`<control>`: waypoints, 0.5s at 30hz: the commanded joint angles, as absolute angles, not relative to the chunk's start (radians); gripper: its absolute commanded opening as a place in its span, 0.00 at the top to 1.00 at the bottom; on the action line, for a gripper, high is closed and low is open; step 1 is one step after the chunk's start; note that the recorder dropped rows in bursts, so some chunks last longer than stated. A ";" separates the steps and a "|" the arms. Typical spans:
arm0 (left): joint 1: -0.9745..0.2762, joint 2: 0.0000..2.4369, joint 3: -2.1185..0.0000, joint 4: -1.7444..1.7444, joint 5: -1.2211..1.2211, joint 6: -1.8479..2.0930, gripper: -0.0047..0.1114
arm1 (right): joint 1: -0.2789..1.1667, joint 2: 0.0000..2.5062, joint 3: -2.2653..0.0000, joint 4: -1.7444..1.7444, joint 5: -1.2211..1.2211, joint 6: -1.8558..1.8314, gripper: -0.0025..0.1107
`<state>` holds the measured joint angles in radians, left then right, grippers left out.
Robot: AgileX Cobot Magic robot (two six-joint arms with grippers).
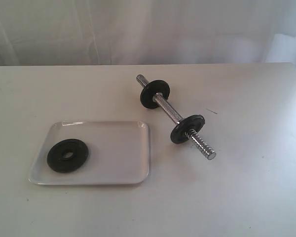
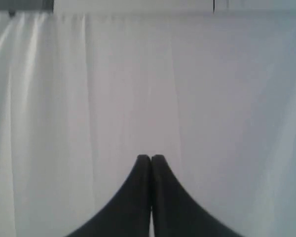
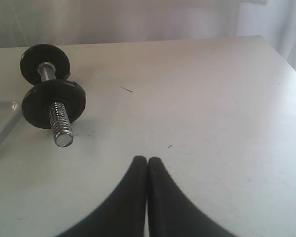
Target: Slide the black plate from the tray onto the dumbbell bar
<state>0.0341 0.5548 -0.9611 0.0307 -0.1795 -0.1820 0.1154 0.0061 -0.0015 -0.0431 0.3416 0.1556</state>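
The black plate (image 1: 67,156) lies flat in the left part of the translucent tray (image 1: 118,153) on the white table. To the tray's right lies the chrome dumbbell bar (image 1: 166,107), slanting from far left to near right, with two alike black discs on it, one near the far end (image 1: 154,94) and one near the near end (image 1: 187,129). The right wrist view shows the bar (image 3: 57,120), its two discs and a corner of the tray (image 3: 2,118). My right gripper (image 3: 147,160) is shut and empty, well clear of the bar. My left gripper (image 2: 151,157) is shut, facing only a white curtain. Neither gripper appears in the exterior view.
A white curtain (image 1: 148,29) hangs behind the table's far edge. The table's right edge (image 3: 281,54) shows in the right wrist view. A small dark mark (image 1: 212,111) lies on the tabletop right of the bar.
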 commanded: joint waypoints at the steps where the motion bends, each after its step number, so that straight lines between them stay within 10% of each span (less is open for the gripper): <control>1: 0.027 0.762 -1.162 0.079 0.294 -0.132 0.96 | 0.118 0.000 0.000 -0.049 0.339 0.158 0.98; 15: -0.030 1.314 -1.420 -0.769 0.984 1.213 0.96 | 0.118 0.000 0.000 -0.049 0.339 0.184 0.98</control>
